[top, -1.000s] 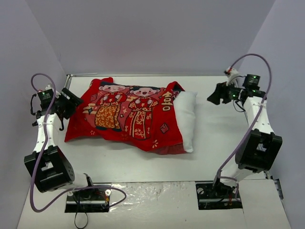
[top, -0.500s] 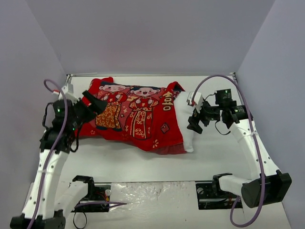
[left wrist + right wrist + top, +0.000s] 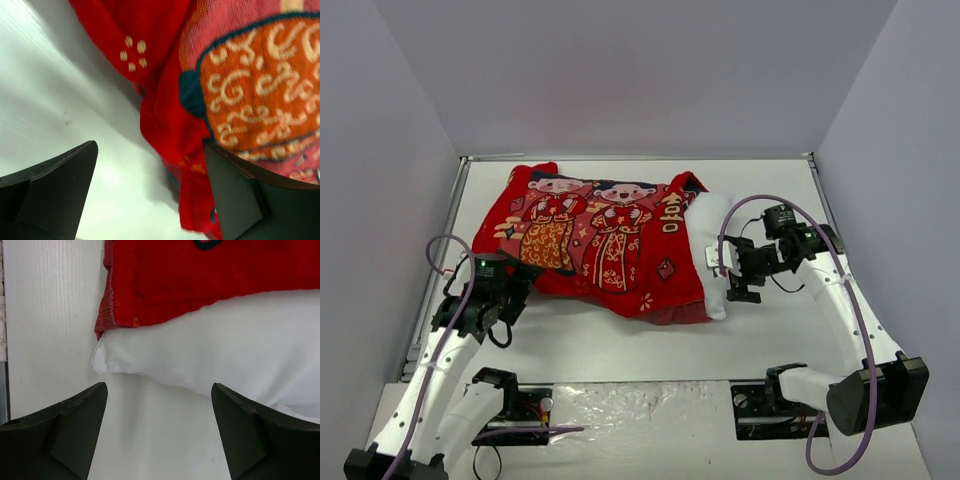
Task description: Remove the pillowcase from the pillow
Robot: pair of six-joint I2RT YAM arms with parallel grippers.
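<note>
At either end, my left gripper (image 3: 150, 152) and right gripper (image 3: 159, 390) gape empty; I'd pinch limp pillowcase (image 3: 165, 117) edge and squashy pillow (image 3: 225, 350) corner.

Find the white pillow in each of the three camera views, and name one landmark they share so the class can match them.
Top external: the pillow sticks out of the right end of the pillowcase, right of centre.
Left wrist: not in it; only the pillowcase and the table show.
Right wrist: the pillow fills the middle and right, below the red fabric.
Shared landmark: the red pillowcase, seen in all three.
</note>
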